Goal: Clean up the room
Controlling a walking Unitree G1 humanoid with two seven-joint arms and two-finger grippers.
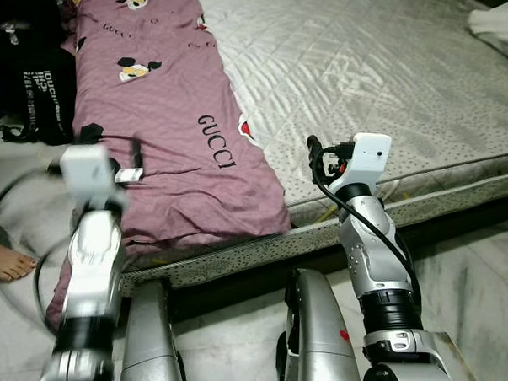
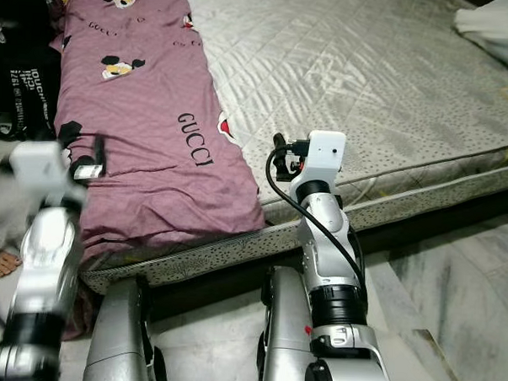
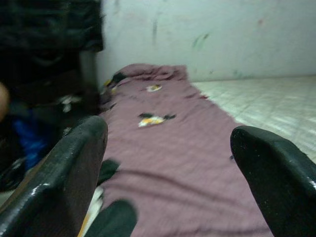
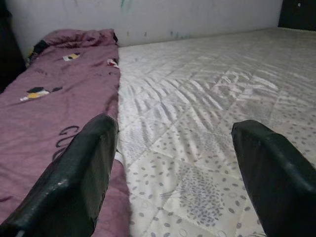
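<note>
Standing at the mattress (image 1: 393, 87) edge, the robot held both grippers over the bed. Left gripper (image 3: 173, 173), jaws apart, hovered over the purple blanket (image 1: 156, 119) along the mattress's left side. Right gripper (image 4: 187, 168), jaws apart, hovered over bare quilting just beside the blanket's edge. Eye views added a bare foot (image 1: 4, 264) on the floor and black clothes (image 1: 39, 80) left of the bed; wrist views showed the far wall (image 4: 148, 17).
</note>
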